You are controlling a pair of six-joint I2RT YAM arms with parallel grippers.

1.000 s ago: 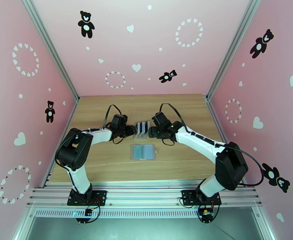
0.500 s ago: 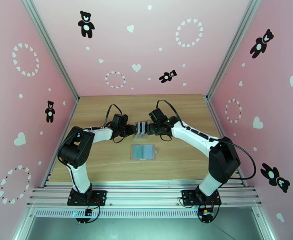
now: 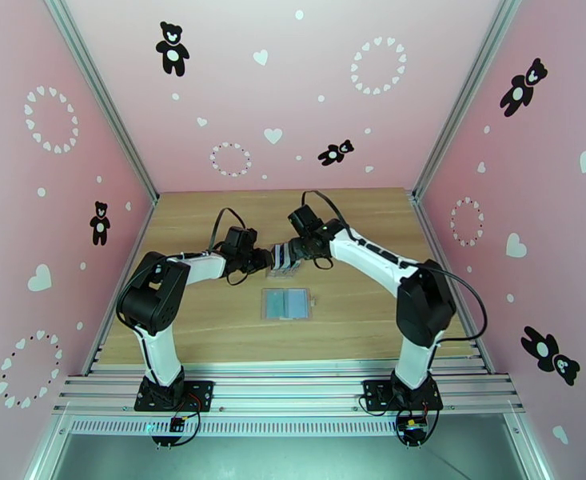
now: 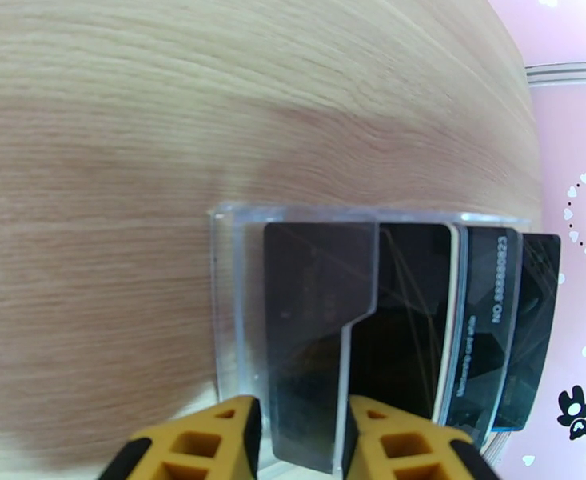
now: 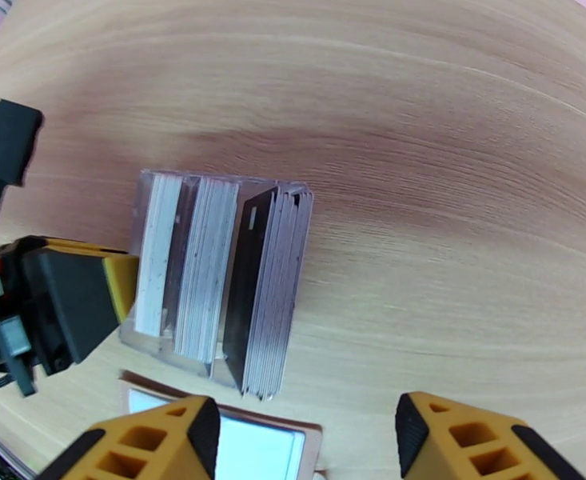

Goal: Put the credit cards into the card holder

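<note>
The card holder (image 3: pixel 286 303) lies open on the table, tan-pink rim around light blue empty sleeves; its edge (image 5: pixel 308 432) also shows in the right wrist view. Credit cards (image 5: pixel 205 266) stand on edge in a clear slotted stand (image 3: pixel 281 273); they look dark in the left wrist view (image 4: pixel 484 314). My left gripper (image 4: pixel 300 442) is at the stand's left end, its yellow fingers (image 4: pixel 221 442) pressed to either side of the end section. My right gripper (image 5: pixel 304 410) hangs open above the stand's right stack; in the top view it (image 3: pixel 290 251) meets the left gripper (image 3: pixel 265 260) over the stand.
Bare wooden table (image 3: pixel 356 226) lies around the stand and the card holder. Pink walls with bear and heart stickers close in the left, right and back. A metal rail (image 3: pixel 293 390) runs along the near edge by the arm bases.
My right arm has swung left and farther back, bringing its gripper over the stand. The left jaws have narrowed onto the stand's end. The card holder has not moved.
</note>
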